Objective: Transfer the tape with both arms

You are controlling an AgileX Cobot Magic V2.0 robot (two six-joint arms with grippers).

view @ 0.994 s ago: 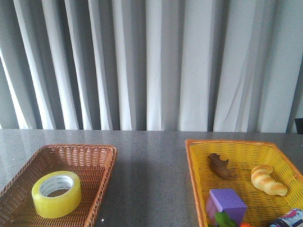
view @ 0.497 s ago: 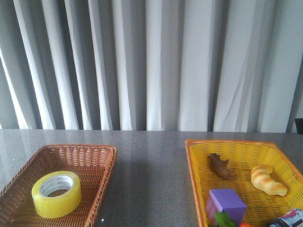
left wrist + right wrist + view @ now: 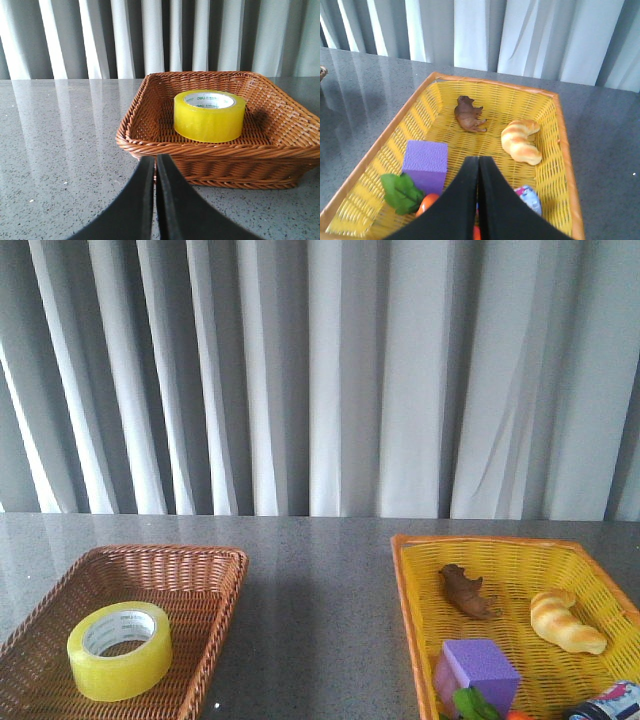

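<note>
The tape (image 3: 119,650) is a wide yellow roll with a white printed core, lying flat in the brown wicker basket (image 3: 215,610) at the front left. From the left wrist the tape (image 3: 209,115) shows inside the same basket (image 3: 150,147). My left gripper (image 3: 155,161) is shut and empty, short of the basket's near rim. My right gripper (image 3: 478,161) is shut and empty, hanging above the yellow basket (image 3: 562,150). Neither arm shows in the front view.
The yellow basket (image 3: 412,620) at the right holds a purple cube (image 3: 479,670), a brown toy animal (image 3: 465,591), a croissant (image 3: 566,621), green leaves (image 3: 402,192), an orange piece (image 3: 427,202) and a small packet (image 3: 529,197). Grey curtains hang behind the table.
</note>
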